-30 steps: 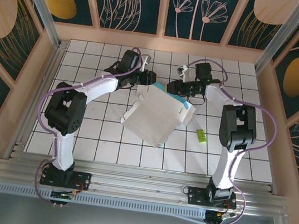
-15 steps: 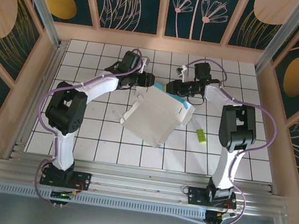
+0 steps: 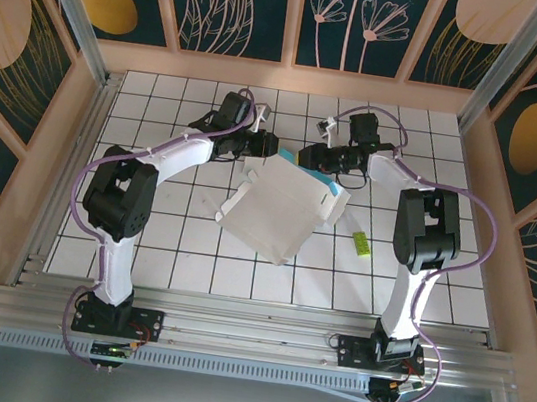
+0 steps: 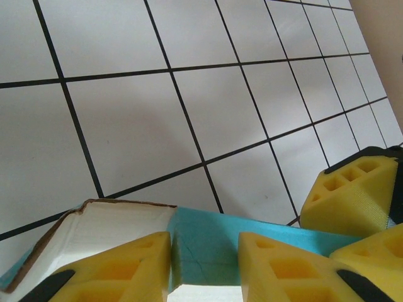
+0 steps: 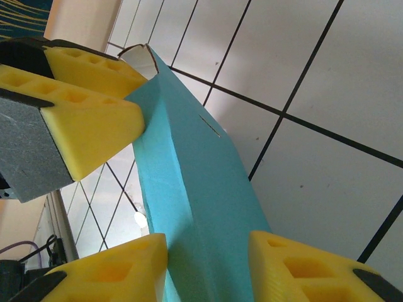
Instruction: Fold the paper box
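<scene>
Right gripper: narrow, not yet pinching blue flap of paper box. Left gripper: just beside it, at same flap, grip cannot tell. Box body on arm-base side of both grippers, white side up, on worktop.

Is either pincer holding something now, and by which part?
Right pincer stands open around the box's upturned blue flap, not gripping it yet. Left pincer straddles that flap; grip cannot be told.
</scene>
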